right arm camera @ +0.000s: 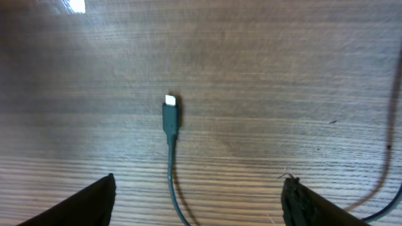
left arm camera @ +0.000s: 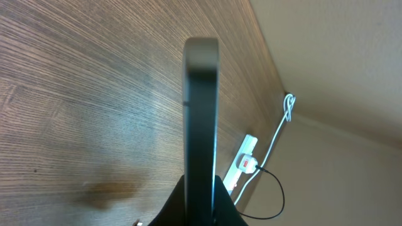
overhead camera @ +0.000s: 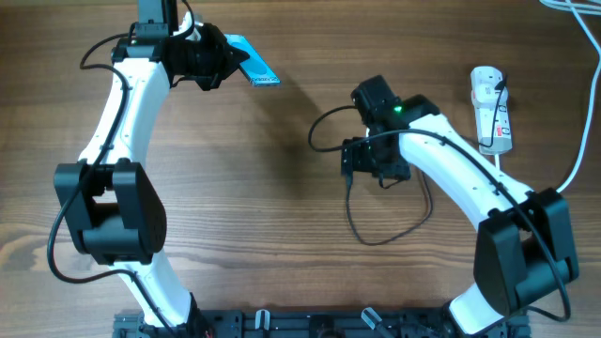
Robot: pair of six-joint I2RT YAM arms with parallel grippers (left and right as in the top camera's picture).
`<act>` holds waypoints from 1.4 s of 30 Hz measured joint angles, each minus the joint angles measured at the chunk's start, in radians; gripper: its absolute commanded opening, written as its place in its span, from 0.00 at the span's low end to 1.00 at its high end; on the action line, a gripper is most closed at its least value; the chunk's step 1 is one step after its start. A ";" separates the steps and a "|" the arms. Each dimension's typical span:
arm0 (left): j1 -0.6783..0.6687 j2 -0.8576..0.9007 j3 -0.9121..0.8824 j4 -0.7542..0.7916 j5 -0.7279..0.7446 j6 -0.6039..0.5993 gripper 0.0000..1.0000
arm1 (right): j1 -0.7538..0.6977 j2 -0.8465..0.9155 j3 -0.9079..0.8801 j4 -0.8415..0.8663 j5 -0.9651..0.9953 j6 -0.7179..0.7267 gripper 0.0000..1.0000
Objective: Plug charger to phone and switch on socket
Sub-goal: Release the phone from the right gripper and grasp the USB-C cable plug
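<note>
My left gripper [overhead camera: 228, 62] is shut on the phone [overhead camera: 255, 64], holding it above the table at the back left with its cyan screen showing. In the left wrist view the phone [left arm camera: 201, 107] stands edge-on between the fingers [left arm camera: 201, 210]. My right gripper [overhead camera: 357, 162] is open and hovers over the charger cable [overhead camera: 376, 240] at mid-table. In the right wrist view the connector tip [right arm camera: 170, 112] lies on the wood ahead of the open fingers [right arm camera: 198, 202], with the cable running back between them. The white socket [overhead camera: 491, 108] lies at the back right and also shows in the left wrist view [left arm camera: 245, 160].
A thick white cord [overhead camera: 587, 94] trails from the back right corner along the table's right edge. The black cable loops on the wood in front of the right arm. A dark rail [overhead camera: 282, 324] runs along the front edge.
</note>
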State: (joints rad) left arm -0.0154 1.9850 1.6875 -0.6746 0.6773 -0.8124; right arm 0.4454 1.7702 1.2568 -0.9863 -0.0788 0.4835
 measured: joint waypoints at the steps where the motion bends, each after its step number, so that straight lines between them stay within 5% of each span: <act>1: 0.000 0.000 0.000 0.000 0.000 0.000 0.04 | 0.008 0.003 -0.004 0.000 0.000 -0.001 0.80; 9: 0.000 0.000 0.000 -0.002 0.000 0.000 0.04 | 0.112 0.084 -0.006 0.034 0.026 0.042 0.77; 15: 0.000 0.000 0.000 -0.008 0.000 0.000 0.04 | 0.114 0.138 -0.006 0.062 0.065 0.082 0.53; 21: 0.000 0.000 0.000 -0.018 0.000 0.000 0.04 | 0.110 0.153 -0.007 0.064 0.063 0.074 0.43; 42: 0.000 0.000 0.000 -0.022 0.000 0.000 0.04 | 0.108 0.155 -0.073 0.156 0.060 0.085 0.24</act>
State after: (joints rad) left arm -0.0154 1.9850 1.6875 -0.6968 0.6773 -0.8124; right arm 0.5529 1.9251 1.1839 -0.8303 -0.0189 0.5686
